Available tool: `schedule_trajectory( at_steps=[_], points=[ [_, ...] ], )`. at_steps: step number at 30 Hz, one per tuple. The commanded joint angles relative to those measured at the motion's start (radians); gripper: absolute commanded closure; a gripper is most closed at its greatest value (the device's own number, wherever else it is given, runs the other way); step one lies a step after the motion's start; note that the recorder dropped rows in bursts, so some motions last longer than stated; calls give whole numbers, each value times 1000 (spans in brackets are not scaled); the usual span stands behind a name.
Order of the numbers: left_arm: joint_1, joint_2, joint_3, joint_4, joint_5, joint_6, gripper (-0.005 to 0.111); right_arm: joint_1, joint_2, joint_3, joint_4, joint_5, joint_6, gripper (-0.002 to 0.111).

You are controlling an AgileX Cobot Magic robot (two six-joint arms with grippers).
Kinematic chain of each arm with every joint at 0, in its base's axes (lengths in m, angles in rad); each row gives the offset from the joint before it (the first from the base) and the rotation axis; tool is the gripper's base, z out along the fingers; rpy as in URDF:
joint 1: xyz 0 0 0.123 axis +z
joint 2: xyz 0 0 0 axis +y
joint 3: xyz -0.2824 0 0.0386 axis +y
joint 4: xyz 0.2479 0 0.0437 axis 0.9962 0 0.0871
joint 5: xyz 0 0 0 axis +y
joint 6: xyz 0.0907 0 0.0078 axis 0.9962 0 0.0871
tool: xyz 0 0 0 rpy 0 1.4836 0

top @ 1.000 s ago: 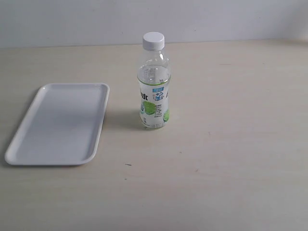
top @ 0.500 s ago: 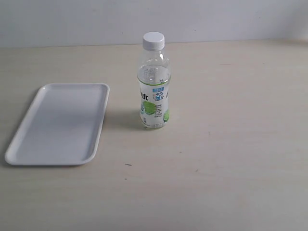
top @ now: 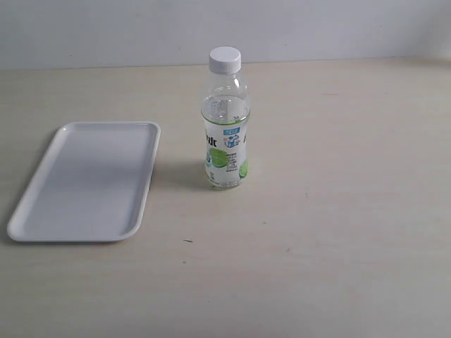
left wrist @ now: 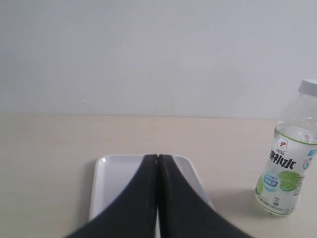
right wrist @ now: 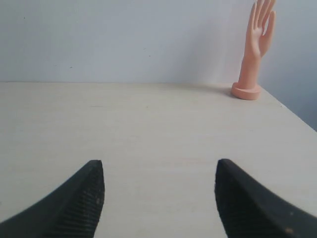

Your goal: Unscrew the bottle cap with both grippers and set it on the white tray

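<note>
The clear bottle (top: 225,134) with its lime-printed label stands upright mid-table, and the white bottle cap (top: 225,59) sits screwed on its neck. To its left lies the white tray (top: 88,179), with nothing on it. No arm shows in the exterior view. In the left wrist view my left gripper (left wrist: 157,157) is shut with nothing between its black jaws, held in front of the white tray (left wrist: 106,183), with the bottle (left wrist: 287,163) off to one side. My right gripper (right wrist: 158,166) is open over bare tabletop; the bottle is out of that view.
A light wooden table (top: 338,211) spreads under everything, with a pale wall behind. In the right wrist view an orange mannequin hand (right wrist: 255,47) stands near the table's far corner, where the table edge (right wrist: 292,111) falls away.
</note>
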Motion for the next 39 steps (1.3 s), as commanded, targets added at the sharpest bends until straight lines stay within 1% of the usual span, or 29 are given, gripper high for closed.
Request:
schedule_trajectory(
  at_steps=[1, 4, 8, 13, 17, 20, 23, 26, 28, 32, 35, 39],
  points=[
    [1, -7, -1, -4, -49, -4, 107, 2, -6, 5, -10, -33, -66, 47],
    [1, -7, -1, -4, -82, -4, 107, 2, -6, 5, 1, -79, -73, 47],
    [1, -7, -1, -4, -194, -4, 107, 2, -6, 5, 125, -129, -53, 47],
    [1, -7, -1, -4, -278, -4, 107, 2, -6, 5, 153, -160, -47, 47],
    [1, -7, -1, -4, -385, -8, 107, 2, -6, 5, 305, -202, 21, 47],
    [1, -7, -1, -8, -459, -37, 107, 2, -6, 5, 310, -252, 21, 47],
    [1, -7, -1, -13, -566, -37, 107, 2, -6, 5, 310, -332, 21, 47],
    [1, -1, -12, -62, -622, -18, 107, 2, -6, 5, 312, -417, 23, 47],
    [1, 40, -47, -114, -645, 28, 107, 2, -6, 5, 312, -453, 23, 47],
    [1, 167, -123, -207, -695, 145, 107, 2, -6, 5, 312, -464, 23, 47],
    [1, 299, -182, -213, -709, 163, 107, 2, -6, 5, 312, -453, 25, 47],
    [1, 548, -268, -213, -747, 178, 107, 2, -6, 5, 312, -495, 25, 47]
  ],
)
